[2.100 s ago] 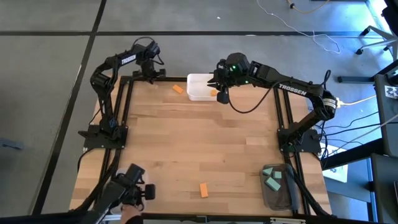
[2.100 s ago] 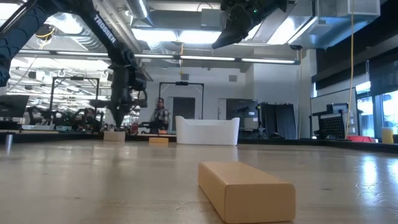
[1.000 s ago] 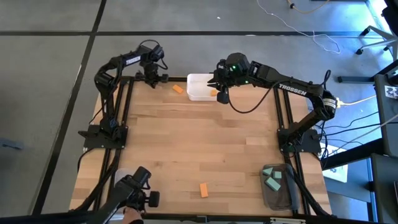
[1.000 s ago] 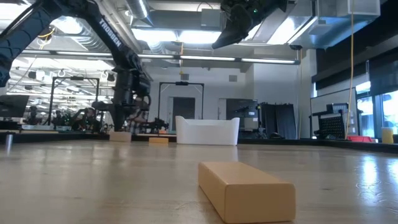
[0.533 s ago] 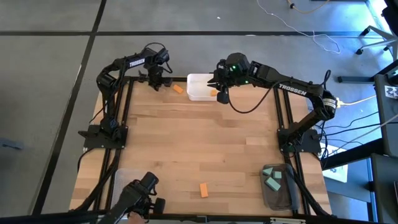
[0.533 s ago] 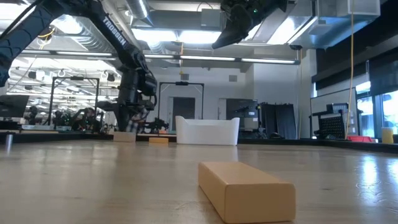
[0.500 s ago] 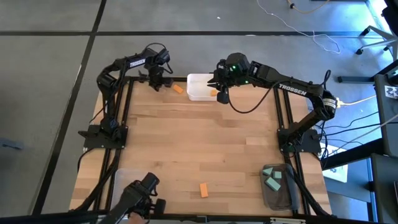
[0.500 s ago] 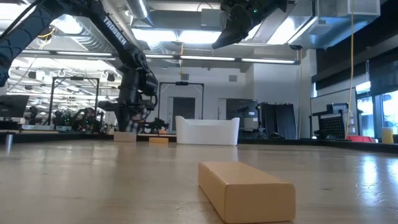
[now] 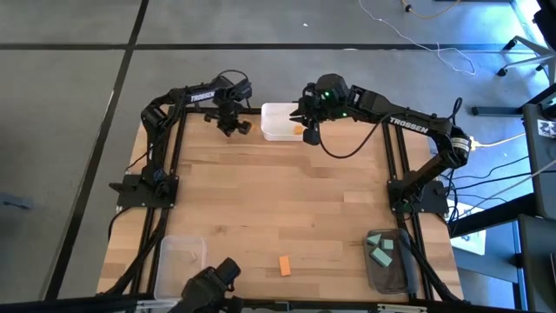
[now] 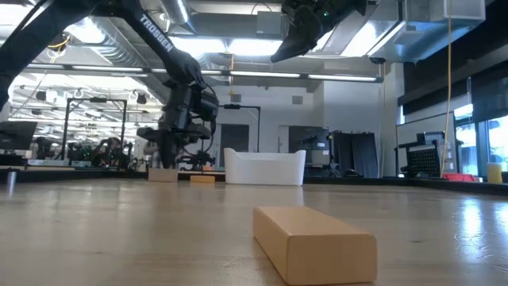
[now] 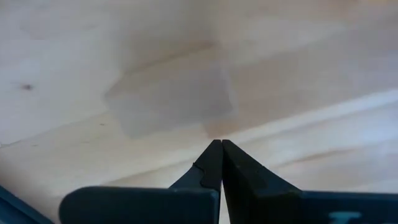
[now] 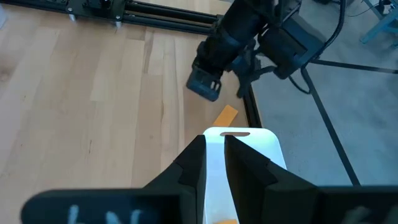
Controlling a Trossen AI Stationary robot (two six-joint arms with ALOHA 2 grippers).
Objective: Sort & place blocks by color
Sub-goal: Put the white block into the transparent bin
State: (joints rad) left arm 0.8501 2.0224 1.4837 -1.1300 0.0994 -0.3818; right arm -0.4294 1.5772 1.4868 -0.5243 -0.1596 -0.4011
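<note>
A: While the left gripper (image 9: 233, 124) hung low over the far edge of the table (image 9: 287, 200), what did its wrist camera record?

B: Both fingers (image 11: 210, 167) pressed together, tips meeting, nothing between them. Only bare wood lay beneath, with a faint pale rectangular patch I could not identify.

A: And the right gripper (image 9: 309, 133)?

B: It sat above the near-right corner of the white bin (image 9: 280, 121) at the far edge. In its wrist view the fingers (image 12: 194, 163) stood only a narrow slit apart, with the bin rim showing through the gap; no block was held.

A: Block positions?

B: One orange block (image 9: 298, 129) lay inside the white bin, close under the right gripper. A second orange block (image 9: 248, 124) lay on the table just left of that bin, beside the left gripper; from the right wrist it showed between the left gripper and the bin (image 12: 226, 115). A third orange bar (image 9: 284, 265) lay near the front edge, apart from everything; at table height it filled the foreground (image 10: 313, 245).

A: Greens?

B: Teal blocks (image 9: 380, 250) sat in the clear bin (image 9: 390, 280) at the front right corner. Another clear bin (image 9: 181, 263) stood at the front left; its contents could not be made out.
</note>
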